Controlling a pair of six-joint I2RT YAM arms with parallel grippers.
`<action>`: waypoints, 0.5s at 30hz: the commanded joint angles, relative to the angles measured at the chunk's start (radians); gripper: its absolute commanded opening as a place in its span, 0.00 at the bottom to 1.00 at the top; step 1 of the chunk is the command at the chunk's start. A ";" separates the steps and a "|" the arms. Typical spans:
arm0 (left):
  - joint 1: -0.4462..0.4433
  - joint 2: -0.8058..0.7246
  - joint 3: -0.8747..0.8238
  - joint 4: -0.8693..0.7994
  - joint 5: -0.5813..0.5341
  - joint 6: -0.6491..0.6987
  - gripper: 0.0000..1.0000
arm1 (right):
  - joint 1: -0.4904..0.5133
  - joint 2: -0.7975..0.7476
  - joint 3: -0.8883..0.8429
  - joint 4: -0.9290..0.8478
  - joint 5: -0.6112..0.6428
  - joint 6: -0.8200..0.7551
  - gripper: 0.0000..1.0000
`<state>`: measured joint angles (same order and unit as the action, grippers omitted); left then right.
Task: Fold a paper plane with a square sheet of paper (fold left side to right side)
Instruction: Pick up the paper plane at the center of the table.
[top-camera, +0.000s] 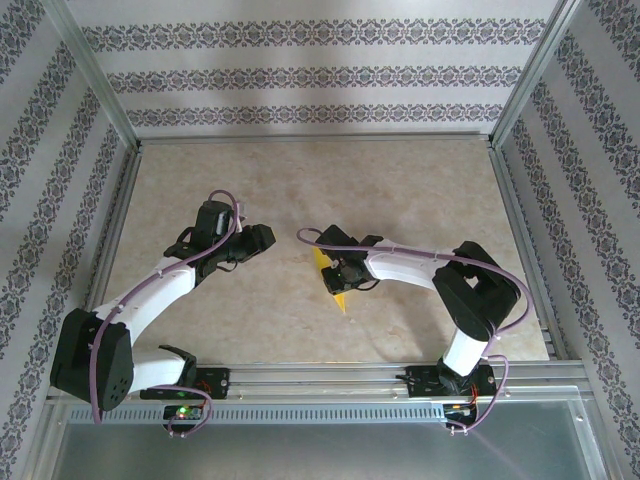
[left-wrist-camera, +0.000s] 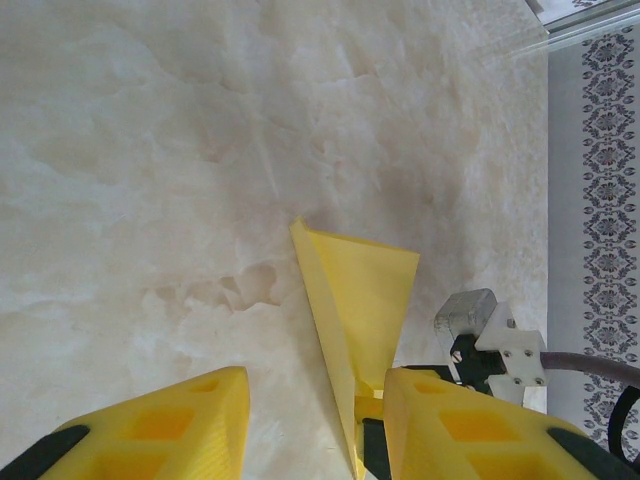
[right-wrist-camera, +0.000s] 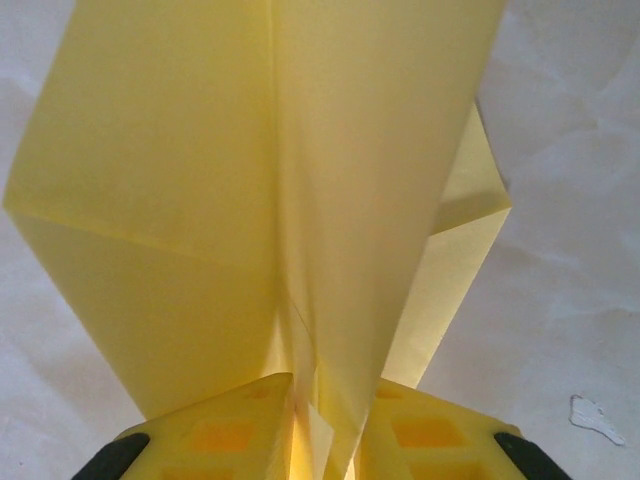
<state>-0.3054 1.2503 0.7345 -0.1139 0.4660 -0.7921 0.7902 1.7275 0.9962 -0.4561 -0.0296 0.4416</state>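
A: Item one?
B: Table (top-camera: 300, 190), pale marbled top. It bears the paper a little right of centre.

A: Item two?
B: Right gripper (right-wrist-camera: 325, 385), fingers part open around the paper's raised centre fold. Risk, as I judge it: a pull or twist once they pinch could tear the thin sheet or drag it off line. If the pinch then slackens, the flaps could spring open.

A: Item three?
B: Left gripper (left-wrist-camera: 315, 385), fingers spread, holding nothing. Risk: if it pushes in from here, it may catch the near flap and set a stray crease. It may also knock the right gripper, which sits near.

A: Item four?
B: Paper (right-wrist-camera: 250, 170), yellow, creased to a point, with flaps splayed either side of the fold. It lies under and ahead of the right gripper, its fold between those fingers. From above it sits ahead of the left gripper, near but apart.
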 joint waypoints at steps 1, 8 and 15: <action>0.013 0.006 -0.004 -0.018 0.000 0.016 0.40 | 0.008 -0.011 -0.005 0.007 0.029 0.007 0.21; 0.014 0.000 -0.004 -0.025 -0.003 0.019 0.40 | 0.003 0.004 0.036 -0.002 0.042 0.004 0.13; 0.014 -0.015 0.005 -0.041 -0.008 0.026 0.40 | -0.027 -0.012 0.090 -0.033 0.042 0.001 0.11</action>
<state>-0.3054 1.2499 0.7349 -0.1219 0.4656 -0.7914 0.7799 1.7279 1.0527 -0.4614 -0.0109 0.4416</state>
